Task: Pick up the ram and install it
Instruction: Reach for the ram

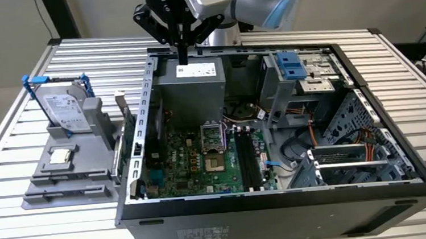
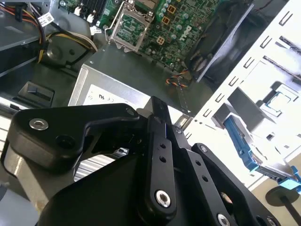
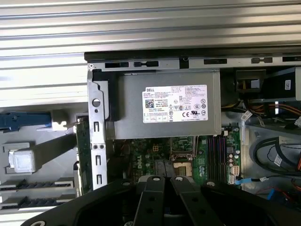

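Observation:
The ram (image 1: 127, 125) stands on its long edge in a grey fixture (image 1: 72, 165), just outside the open computer case's wall on the exterior view's left. In the first wrist view the ram (image 3: 83, 150) is a thin dark strip beside that wall. My gripper (image 1: 183, 58) hangs above the back edge of the case, over the grey power supply (image 1: 194, 81), well apart from the ram. Its black fingers are shut with nothing between them in both wrist views (image 3: 167, 181) (image 2: 159, 110). Long black memory slots (image 1: 248, 159) lie on the green motherboard.
A silver hard drive (image 1: 64, 111) in a blue frame stands upright on the fixture. The case (image 1: 280, 197) holds drive cages, cable bundles and an open processor socket (image 1: 212, 136). Everything rests on a slatted metal table (image 1: 23, 226).

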You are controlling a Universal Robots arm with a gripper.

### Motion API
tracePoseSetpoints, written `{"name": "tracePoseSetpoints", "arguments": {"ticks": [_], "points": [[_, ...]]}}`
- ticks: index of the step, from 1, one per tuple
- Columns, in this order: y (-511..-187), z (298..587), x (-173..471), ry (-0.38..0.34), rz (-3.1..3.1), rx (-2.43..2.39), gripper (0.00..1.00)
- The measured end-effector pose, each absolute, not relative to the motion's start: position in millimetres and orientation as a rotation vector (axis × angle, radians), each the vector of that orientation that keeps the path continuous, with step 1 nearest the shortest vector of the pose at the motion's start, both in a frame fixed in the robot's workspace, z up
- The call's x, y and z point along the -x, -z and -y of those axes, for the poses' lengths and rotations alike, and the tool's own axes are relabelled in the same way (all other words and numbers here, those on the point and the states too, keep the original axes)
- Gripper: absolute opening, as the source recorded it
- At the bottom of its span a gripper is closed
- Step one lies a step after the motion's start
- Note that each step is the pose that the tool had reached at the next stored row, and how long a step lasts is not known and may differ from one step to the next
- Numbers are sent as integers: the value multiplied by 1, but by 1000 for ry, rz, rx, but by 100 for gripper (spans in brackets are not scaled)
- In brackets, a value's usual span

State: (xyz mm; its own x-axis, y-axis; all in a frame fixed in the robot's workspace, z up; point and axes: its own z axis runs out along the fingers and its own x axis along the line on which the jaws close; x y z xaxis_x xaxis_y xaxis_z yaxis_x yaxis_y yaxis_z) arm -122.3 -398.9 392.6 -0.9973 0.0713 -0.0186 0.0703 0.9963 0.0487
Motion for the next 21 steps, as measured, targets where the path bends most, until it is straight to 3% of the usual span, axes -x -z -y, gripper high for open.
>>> {"name": "tracePoseSetpoints", "arguments": {"ticks": [21], "points": [[-393,399,145,-75,-3118,-111,0]]}}
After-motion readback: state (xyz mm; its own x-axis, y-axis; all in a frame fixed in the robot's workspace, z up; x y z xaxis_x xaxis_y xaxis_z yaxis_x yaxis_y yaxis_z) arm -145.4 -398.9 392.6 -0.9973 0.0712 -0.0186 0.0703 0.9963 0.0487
